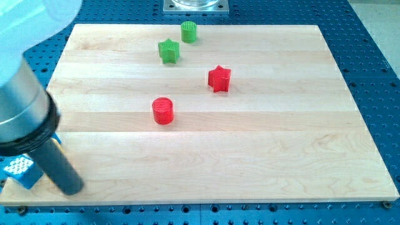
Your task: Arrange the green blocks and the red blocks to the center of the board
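A green cylinder (189, 31) stands near the view's top edge of the board, and a green star (168, 51) lies just below and left of it. A red star (219, 79) sits right of the board's middle. A red cylinder (163, 111) stands near the middle, left of centre. My rod comes in from the view's left, and my tip (70, 187) rests at the board's bottom left corner, far from all the red and green blocks.
A blue block (20, 170) sits at the board's bottom left corner, left of the rod's tip. The wooden board (262, 156) lies on a blue perforated table (375, 37). A metal base plate (196, 5) shows at the top.
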Controlling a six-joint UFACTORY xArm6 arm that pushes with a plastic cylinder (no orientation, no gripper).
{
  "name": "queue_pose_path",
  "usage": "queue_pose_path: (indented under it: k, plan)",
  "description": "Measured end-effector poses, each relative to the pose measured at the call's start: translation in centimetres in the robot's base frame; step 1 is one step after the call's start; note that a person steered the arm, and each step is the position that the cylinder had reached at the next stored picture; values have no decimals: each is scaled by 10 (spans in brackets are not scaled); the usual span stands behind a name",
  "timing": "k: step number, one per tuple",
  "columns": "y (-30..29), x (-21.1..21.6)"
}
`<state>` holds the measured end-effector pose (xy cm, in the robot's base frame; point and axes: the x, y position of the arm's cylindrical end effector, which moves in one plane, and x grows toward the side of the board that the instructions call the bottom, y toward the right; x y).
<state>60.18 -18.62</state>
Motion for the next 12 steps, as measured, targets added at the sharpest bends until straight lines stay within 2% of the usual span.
queue_pose_path:
  k: [2, 3, 4, 9, 10, 11, 12]
  plan:
    - [47, -33]
    - [144, -79]
    - [192, -93]
    - [192, -89]
    - [170, -68]
    - [121, -67]
    - [179, -104]
